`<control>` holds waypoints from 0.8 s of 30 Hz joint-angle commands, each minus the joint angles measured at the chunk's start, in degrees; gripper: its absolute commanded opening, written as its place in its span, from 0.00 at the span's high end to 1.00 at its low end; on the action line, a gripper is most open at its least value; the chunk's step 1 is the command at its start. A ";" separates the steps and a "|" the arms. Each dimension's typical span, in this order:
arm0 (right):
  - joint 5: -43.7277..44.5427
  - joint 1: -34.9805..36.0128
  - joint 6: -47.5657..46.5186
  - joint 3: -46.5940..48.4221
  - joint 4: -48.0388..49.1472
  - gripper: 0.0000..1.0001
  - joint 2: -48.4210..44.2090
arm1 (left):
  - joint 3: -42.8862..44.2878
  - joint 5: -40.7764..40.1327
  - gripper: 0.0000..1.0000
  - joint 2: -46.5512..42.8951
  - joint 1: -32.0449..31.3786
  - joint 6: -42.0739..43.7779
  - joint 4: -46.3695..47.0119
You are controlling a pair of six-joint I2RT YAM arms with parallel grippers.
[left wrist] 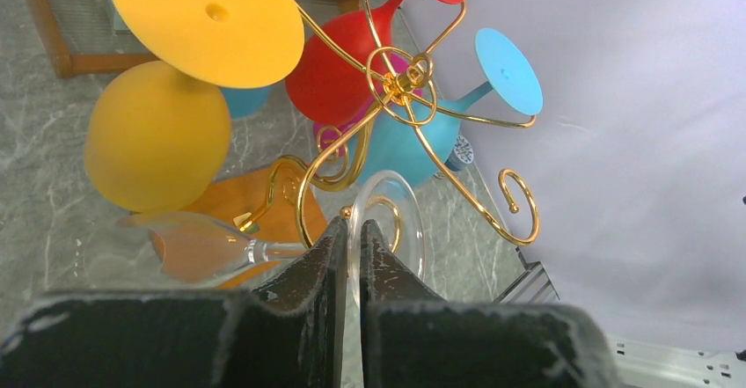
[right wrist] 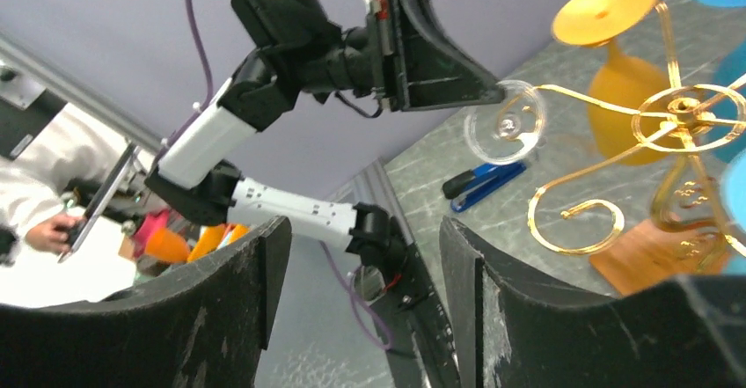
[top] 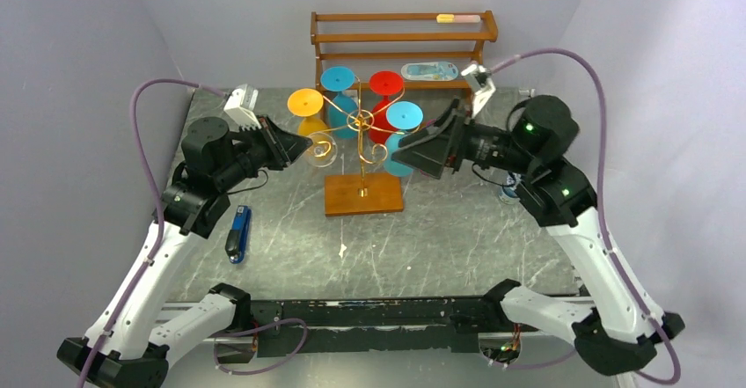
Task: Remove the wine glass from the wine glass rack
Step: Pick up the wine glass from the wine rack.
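The foot of the clear glass is pinched between the nearly closed fingers of the left gripper, at a curl of the gold rack. The right gripper is held partly open, empty, beside the rack. A grey marbled table is enclosed by lilac walls.

A blue stapler lies on the grey marbled tabletop — well apart from the three-tier wooden shelf at the far edge.
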 commanded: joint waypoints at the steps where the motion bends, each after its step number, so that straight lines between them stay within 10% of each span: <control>1: 9.91 10.34 -6.44 5.27 -9.26 0.33 6.17 | -1.13 1.66 0.95 0.14 0.47 -0.27 0.45; 10: 48.93 36.54 -8.18 17.04 -17.54 0.27 21.79 | 0.33 0.85 0.95 0.84 0.45 1.34 -0.39; 24: 57.31 39.61 -1.29 3.84 -3.93 0.21 20.52 | -1.61 0.40 0.95 -2.35 0.44 2.77 -0.69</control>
